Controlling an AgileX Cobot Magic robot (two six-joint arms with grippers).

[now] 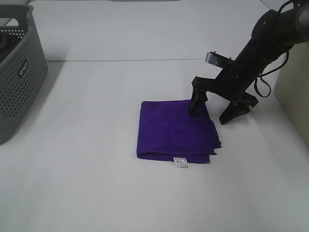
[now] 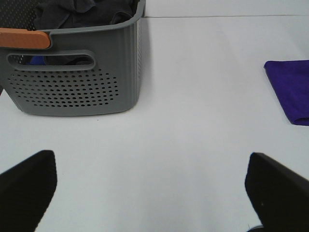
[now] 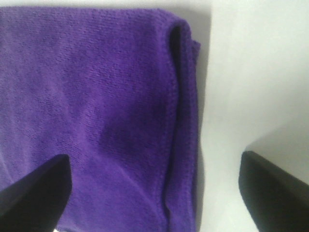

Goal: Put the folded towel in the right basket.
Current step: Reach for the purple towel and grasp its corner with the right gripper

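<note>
You're at a robot test bench, by the look of it: a bare white table (image 1: 87, 193) with a black arm (image 1: 256, 53) reaching over it. The household touches include a grey perforated basket (image 1: 21, 82) and a folded purple towel (image 1: 171, 128).

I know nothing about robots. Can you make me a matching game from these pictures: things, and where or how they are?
1 towel
2 basket
3 white tag
4 right end effector

a open, straddling the towel's edge
b grey, at the left of the table
c purple, folded flat
d on the towel's near edge

Pairs: 1-c, 2-b, 3-d, 4-a
</note>
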